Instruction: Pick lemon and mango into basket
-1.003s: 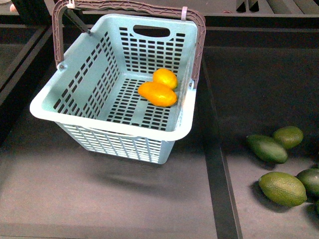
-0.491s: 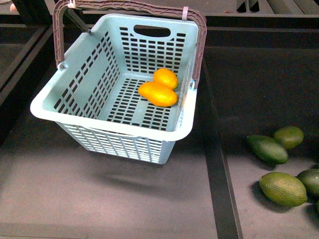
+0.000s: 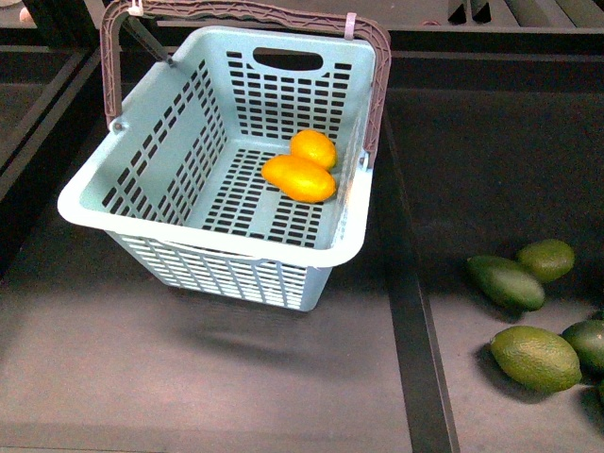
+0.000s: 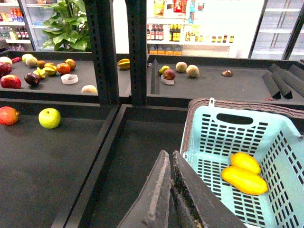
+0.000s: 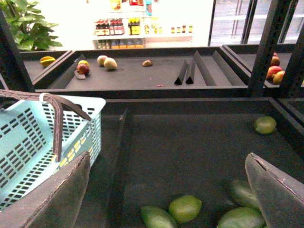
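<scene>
A: Nothing has shifted since a second ago from the front: basket, fruit, green fruits all sit as they were.

B: Grippers?

A: Left gripper [image 4: 171, 190] fingers pressed together, holding nothing. Right gripper [image 5: 168, 190] spread wide, empty. Neither shows in the front view.

B: Task items?

A: Lemon [image 3: 312, 148] and mango [image 3: 298, 177] lie touching on the basket [image 3: 212, 236] floor, near its right wall. Looks done.

B: Risks?

A: Basket sits flat on the surface. My guess: a nudge to the handle [image 3: 245, 14] from an arm could rock it and roll the fruit. Right gripper hangs over the green fruits [image 5: 185, 208]; dropping lower could scatter them.

B: Blind spots?

A: Can't see the outside of the basket's far side. Handle top is cropped in front. Several green fruits are cut by the frame edge. Shelf fruit [image 4: 49, 118] behind doesn't matter.
</scene>
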Controlling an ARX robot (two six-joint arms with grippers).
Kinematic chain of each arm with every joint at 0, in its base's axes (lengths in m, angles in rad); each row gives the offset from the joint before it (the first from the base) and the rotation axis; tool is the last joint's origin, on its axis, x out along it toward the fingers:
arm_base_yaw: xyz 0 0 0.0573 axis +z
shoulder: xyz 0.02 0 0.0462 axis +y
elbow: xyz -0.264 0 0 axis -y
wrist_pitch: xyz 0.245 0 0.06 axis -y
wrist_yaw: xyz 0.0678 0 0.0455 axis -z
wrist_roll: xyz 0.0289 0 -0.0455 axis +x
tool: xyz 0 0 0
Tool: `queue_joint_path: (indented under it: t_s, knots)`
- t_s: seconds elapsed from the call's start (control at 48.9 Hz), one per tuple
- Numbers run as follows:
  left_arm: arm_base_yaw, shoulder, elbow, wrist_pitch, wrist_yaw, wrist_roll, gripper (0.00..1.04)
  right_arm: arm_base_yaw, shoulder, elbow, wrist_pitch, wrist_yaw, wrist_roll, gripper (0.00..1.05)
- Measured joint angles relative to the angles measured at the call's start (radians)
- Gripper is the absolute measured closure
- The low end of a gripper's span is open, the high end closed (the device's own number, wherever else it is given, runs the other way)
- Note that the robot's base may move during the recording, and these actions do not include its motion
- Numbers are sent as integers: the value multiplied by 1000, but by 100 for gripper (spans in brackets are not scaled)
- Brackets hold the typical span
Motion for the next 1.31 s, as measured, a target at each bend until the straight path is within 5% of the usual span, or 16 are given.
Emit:
queue_joint_path:
  t_s: [0.778,0.901,1.31]
  knots:
    - [0,-343,0,-335,0,0,101,0,0,0,0,0,0,9]
    - [0,-484,0,-501,0,0,101,0,0,0,0,0,0,9]
    - [0,-516,0,-512,0,0,101,0,0,0,0,0,0,9]
